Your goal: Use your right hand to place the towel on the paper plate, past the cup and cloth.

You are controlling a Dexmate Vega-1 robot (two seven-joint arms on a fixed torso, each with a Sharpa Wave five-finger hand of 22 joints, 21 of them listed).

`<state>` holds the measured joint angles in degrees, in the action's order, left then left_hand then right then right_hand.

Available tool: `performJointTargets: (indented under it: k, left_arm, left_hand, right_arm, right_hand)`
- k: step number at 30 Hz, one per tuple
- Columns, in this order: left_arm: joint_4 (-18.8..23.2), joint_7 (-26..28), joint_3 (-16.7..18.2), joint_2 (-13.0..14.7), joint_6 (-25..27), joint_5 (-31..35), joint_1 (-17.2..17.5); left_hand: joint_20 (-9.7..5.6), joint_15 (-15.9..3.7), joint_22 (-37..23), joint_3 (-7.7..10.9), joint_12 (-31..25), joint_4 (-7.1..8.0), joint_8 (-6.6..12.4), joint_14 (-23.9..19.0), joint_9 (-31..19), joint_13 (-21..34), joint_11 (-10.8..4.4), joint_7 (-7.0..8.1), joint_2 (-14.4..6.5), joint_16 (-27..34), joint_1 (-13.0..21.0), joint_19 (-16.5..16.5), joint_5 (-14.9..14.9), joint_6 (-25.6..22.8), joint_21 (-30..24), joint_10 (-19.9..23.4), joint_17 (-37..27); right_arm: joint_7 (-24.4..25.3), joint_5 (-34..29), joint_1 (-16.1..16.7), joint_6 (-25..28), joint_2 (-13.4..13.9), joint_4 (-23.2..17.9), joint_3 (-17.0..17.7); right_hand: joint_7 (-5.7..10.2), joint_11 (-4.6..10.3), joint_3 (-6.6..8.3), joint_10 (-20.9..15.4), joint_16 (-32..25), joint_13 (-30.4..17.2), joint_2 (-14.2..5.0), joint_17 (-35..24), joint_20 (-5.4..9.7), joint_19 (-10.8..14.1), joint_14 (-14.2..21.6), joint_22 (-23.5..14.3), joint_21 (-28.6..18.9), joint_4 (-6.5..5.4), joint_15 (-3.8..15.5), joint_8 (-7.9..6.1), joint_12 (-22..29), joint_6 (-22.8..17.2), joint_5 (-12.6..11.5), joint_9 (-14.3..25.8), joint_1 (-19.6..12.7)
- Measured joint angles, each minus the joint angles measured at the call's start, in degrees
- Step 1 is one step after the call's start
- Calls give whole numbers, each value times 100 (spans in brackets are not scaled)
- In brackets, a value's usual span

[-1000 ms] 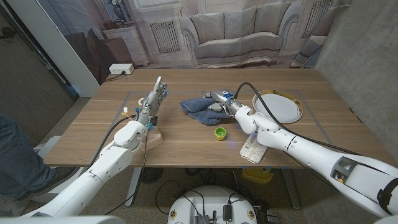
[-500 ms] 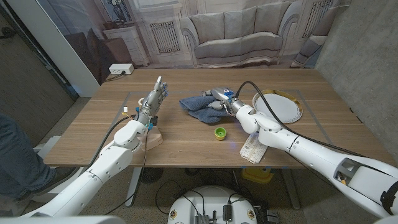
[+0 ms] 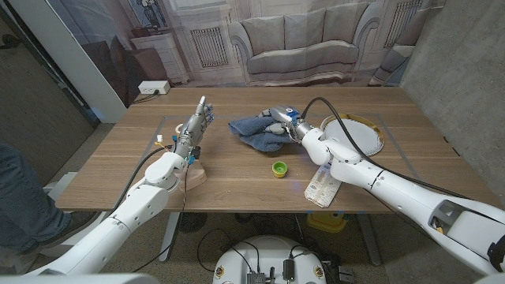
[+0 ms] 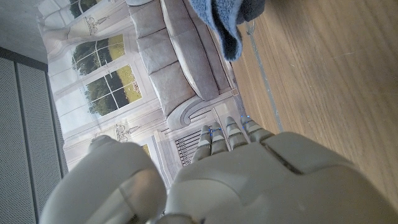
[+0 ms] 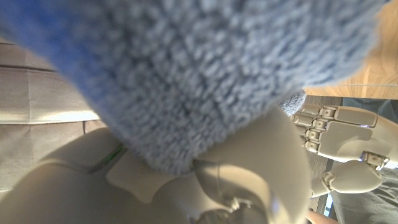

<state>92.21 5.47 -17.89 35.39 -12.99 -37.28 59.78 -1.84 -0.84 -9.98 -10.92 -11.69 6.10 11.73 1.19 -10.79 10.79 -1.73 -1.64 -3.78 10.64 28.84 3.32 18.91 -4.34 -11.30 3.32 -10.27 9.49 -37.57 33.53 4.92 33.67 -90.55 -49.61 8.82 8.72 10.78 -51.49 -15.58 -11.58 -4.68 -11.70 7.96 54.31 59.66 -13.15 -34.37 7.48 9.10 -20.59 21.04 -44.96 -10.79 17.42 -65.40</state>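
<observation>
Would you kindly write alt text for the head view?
The right hand grips a blue towel on a wooden table, beside a paper plate. The left hand stands open and apart; a green cap lies nearer.

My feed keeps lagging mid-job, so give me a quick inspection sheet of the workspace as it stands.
Surface: brown wooden table, taped outline.
Job's things: blue fluffy towel gripped by right robot hand; round white paper plate bare.
Clutter: small green cup; clear plastic packet at the near edge.
Hands: left robot hand holds nothing, fingers straight.
Cables: black cable arching over right arm.
Surroundings: sofa backdrop; a person's leg at the left.
</observation>
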Motion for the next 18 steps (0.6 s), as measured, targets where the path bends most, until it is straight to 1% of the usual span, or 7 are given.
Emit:
performJointTargets:
  k: [3, 4, 5, 11, 14, 17, 18]
  left_arm:
    - [1, 2, 6, 0, 0, 0, 0]
    - [1, 2, 6, 0, 0, -1, 0]
    - [1, 2, 6, 0, 0, -3, 0]
    - [-71, -27, 10, -24, 1, -13, -80]
    - [-107, -47, 8, -38, 2, -19, -114]
    - [-150, -47, -5, -58, 2, -19, -149]
    - [-154, -47, -6, -60, 2, -19, -151]
  left_hand:
    - [0, 0, 0, 0, 0, 0, 0, 0, 0, 0, 0, 0, 0, 0, 0, 0, 0, 0, 0, 0, 0]
    - [0, 0, 0, 0, 0, 0, 0, 0, 0, 0, 0, 0, 0, 0, 0, 0, 0, 0, 0, 0, 0]
    - [0, 0, 0, 0, 0, 0, 0, 0, 0, 0, 0, 0, 0, 0, 0, 0, 0, 0, 0, 0, 0]
    - [0, 0, 0, 0, 0, 0, 0, 0, 0, 0, 0, 0, -16, 0, 16, 0, 0, 0, 0, 0, 0]
    - [0, 0, 0, 0, 0, 0, 0, 0, 0, 0, 0, 0, -38, 0, 38, 0, 0, 0, 0, 0, 0]
    - [0, 0, 0, 0, 0, 0, 0, 0, 0, 0, 0, 0, -38, 0, 38, 0, 0, 0, 0, 0, 0]
    - [0, 0, 0, 0, 0, 0, 0, 0, 0, 0, 0, 0, -53, 0, 54, 0, 0, 0, 0, 0, 0]
  right_arm:
    - [-30, 9, 0, 2, 20, -67, 39]
    - [-30, 9, 0, 2, 30, -98, 55]
    - [-30, 9, 1, 2, 39, -132, 70]
    - [-153, 48, 7, 55, 78, -267, 145]
    - [-195, 64, 11, 61, 97, -346, 184]
    - [-231, 81, 11, 63, 97, -346, 184]
    - [-242, 89, 12, 62, 116, -449, 242]
  right_hand:
    - [7, -3, 0, -3, 0, 1, -12, 0, -20, 20, 0, -5, 0, 0, 0, 0, 0, -7, 1, 11, 3]
    - [20, -14, 0, -15, 0, 2, -49, 0, -20, 20, 0, -5, 0, 0, 0, -2, 0, -20, 1, 16, 40]
    - [14, -10, 0, -31, 0, 2, -56, 0, -20, 20, 0, -5, -25, 0, 0, -24, 0, -43, 16, 18, 46]
    - [-9, -33, 0, -74, 0, 1, -57, 1, -20, 20, 10, -5, -46, 0, -8, -42, -1, -95, 17, 52, 47]
    - [-20, -21, 0, -102, 18, 1, -65, 4, -20, 20, 64, -5, -81, 0, 21, -42, -1, -125, 17, 54, 55]
    - [-4, -21, 0, -102, 22, -3, -65, 5, 2, 42, 81, -5, -91, 0, 25, -41, -1, -167, 18, 73, 55]
    - [-4, -27, 0, -107, 22, -4, -65, 5, 5, 44, 92, -5, -91, 0, 14, -41, -1, -167, 18, 78, 55]
